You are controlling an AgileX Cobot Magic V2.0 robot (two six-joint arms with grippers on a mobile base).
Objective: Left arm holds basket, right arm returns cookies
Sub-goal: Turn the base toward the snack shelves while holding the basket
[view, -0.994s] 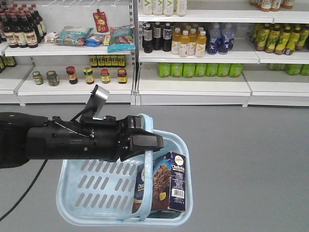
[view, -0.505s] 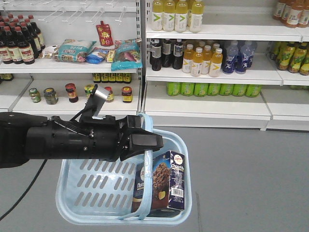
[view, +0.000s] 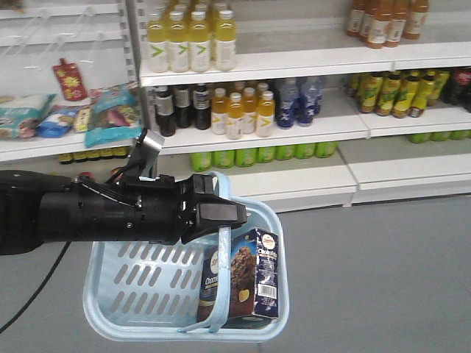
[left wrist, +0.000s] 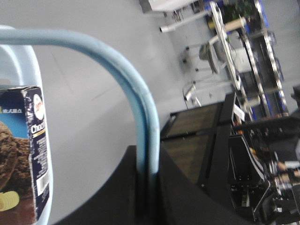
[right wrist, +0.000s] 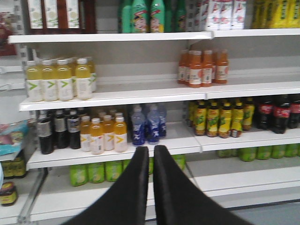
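1. At far left, we are reaching the left arm [view: 96, 213] across the front view. Its left gripper [view: 219, 215] is clamped on the hoop handle [left wrist: 146, 126] — the wrist view shows the pale blue bar pinched between the black jaws.
2. Below the arm, we are carrying the basket [view: 147, 294] over the grey floor [view: 383, 279]. Hanging from that single hoop, it is likely to swing if nudged.
3. In the basket's right end, the cookies box [view: 250, 283] is standing upright, close to the right wall, with the handle crossing in front of its left face. We are judging it light, stiff cardboard with a smooth printed skin that would dent under a hard squeeze. It is best taken from above, across its two broad faces near the top, on the side away from the hoop.
4. Further right, and out of the front view, our right gripper [right wrist: 151, 183] is pointing at the shelves [right wrist: 117, 96]. Its fingers are drawn almost together, with nothing between them.
5. Past the fingertips, drink bottles [right wrist: 101, 133] are lining the shelf — well apart from the box.
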